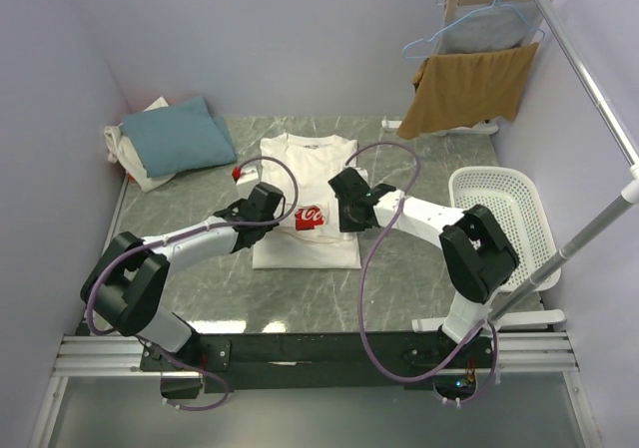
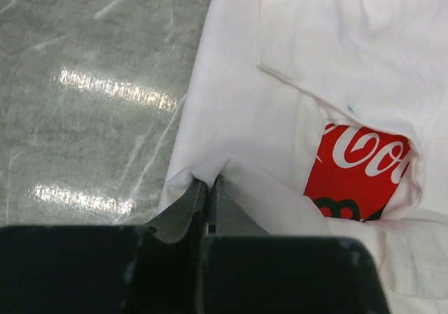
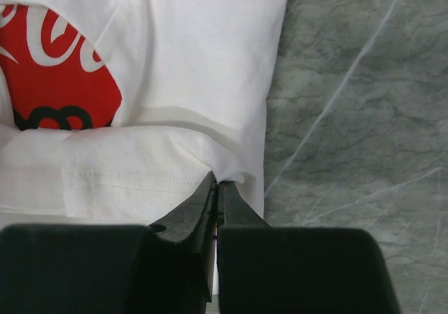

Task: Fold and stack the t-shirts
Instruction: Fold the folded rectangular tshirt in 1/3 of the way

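Left gripper (image 2: 208, 184) pinches shut on the white t-shirt (image 1: 300, 164) left of the red print (image 1: 311, 219), right gripper (image 3: 216, 182) likewise right of it; we see its length running away from our bases on the bench (image 1: 399, 268)

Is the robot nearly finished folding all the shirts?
Partly. The teal shirt lies folded on the off-white shirt at the far left corner. The white shirt is mid-fold, both arms' jaws shut on its side edges. Left to do: finish that fold and stack it.
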